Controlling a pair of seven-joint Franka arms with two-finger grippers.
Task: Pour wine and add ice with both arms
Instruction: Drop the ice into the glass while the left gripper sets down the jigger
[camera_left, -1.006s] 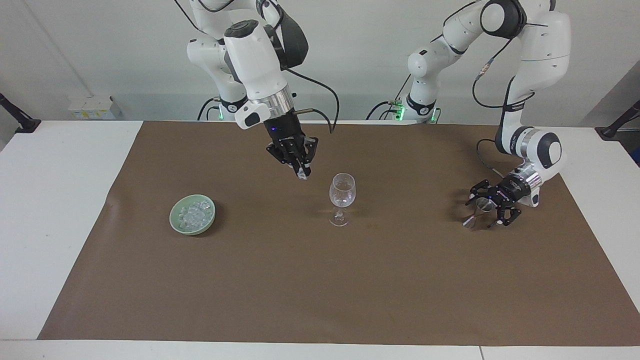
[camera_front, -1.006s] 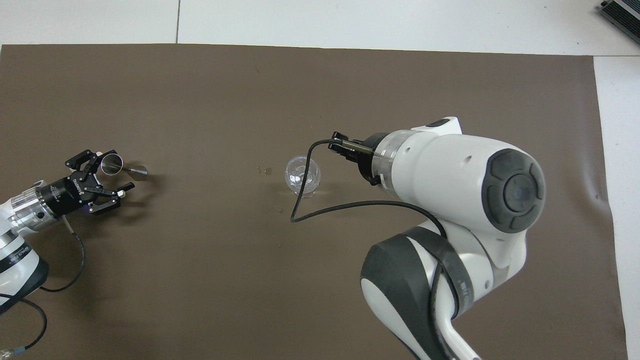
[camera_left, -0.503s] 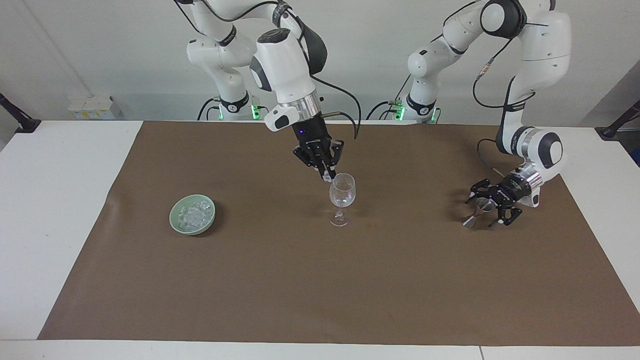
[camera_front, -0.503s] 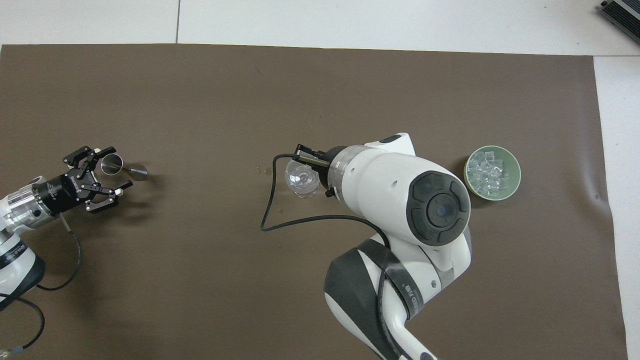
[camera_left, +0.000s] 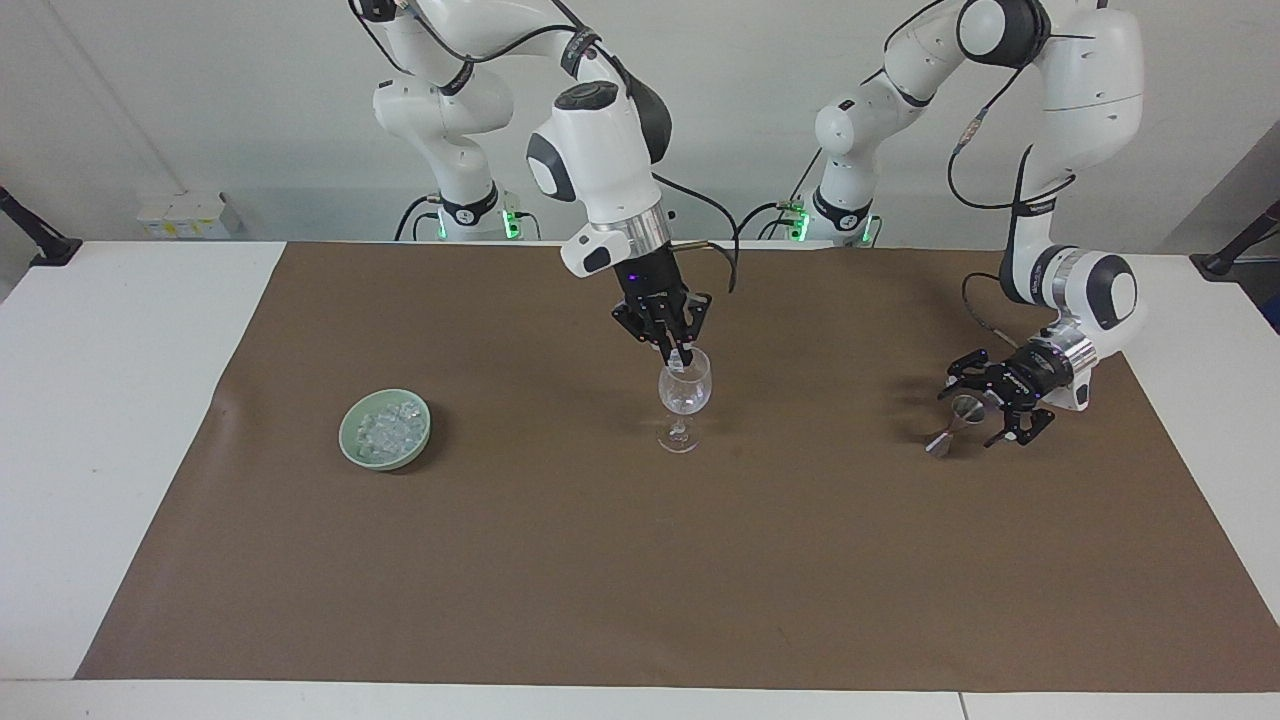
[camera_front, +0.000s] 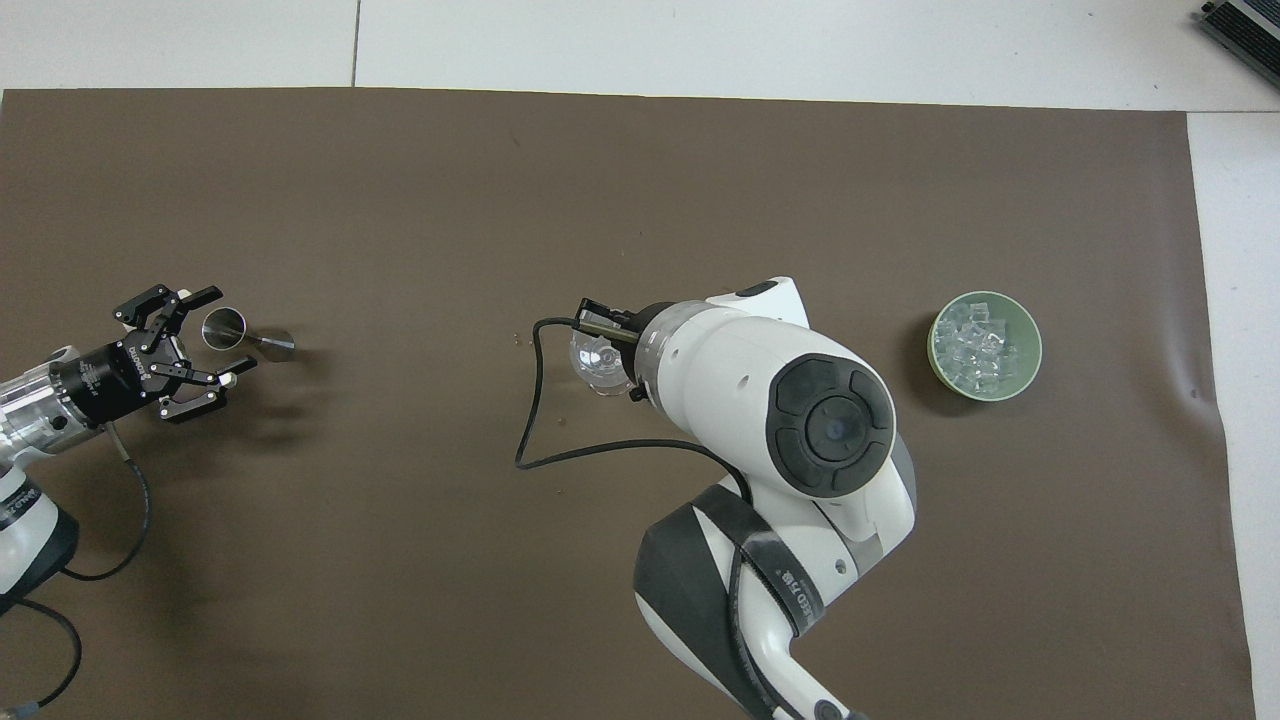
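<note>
While my right gripper (camera_left: 682, 358) hangs at center frame over the wine glass (camera_left: 684, 396), fingers pinching an ice cube (camera_left: 680, 362), the ice step is in hand. Next: release squarely above the rim. My left gripper (camera_left: 985, 405), fingers spread, draws back from the small metal cup (camera_left: 958, 418); the remaining ice sits in the green bowl (camera_left: 385, 429), lower left.

Your right end effector (camera_left: 682, 356) blocks the wine glass's (camera_left: 684, 400) mouth from above. Wide bare mat (camera_left: 640, 560) lies between glass and ice bowl (camera_left: 385, 429). The left end effector (camera_left: 1000, 405) crowds the metal jigger (camera_left: 958, 420).
</note>
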